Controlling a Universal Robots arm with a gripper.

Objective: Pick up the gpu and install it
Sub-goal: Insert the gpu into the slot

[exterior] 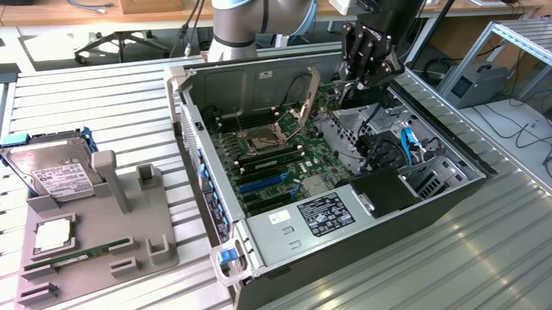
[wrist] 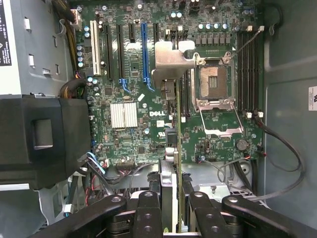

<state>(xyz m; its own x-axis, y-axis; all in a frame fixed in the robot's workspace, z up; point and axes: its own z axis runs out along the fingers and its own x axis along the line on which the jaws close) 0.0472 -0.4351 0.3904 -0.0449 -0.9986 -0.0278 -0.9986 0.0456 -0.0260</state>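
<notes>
The gripper [exterior: 358, 81] held the gpu [wrist: 171, 64], its fingers [wrist: 148, 208] partly closed on the card's edge, over the motherboard [wrist: 218, 144] near the far edge of the open computer case [exterior: 196, 145]. Seen from the wrist, its pale bracket lay between the expansion slots [wrist: 144, 54] and the empty CPU socket [wrist: 213, 82].

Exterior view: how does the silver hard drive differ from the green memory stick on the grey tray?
The hard drive is a broad silver box with a white label; the memory stick is a narrow green strip. The hard drive leans tilted, while the memory stick lies low and flat. Both sit in the grey tray, outside the computer case.
</notes>
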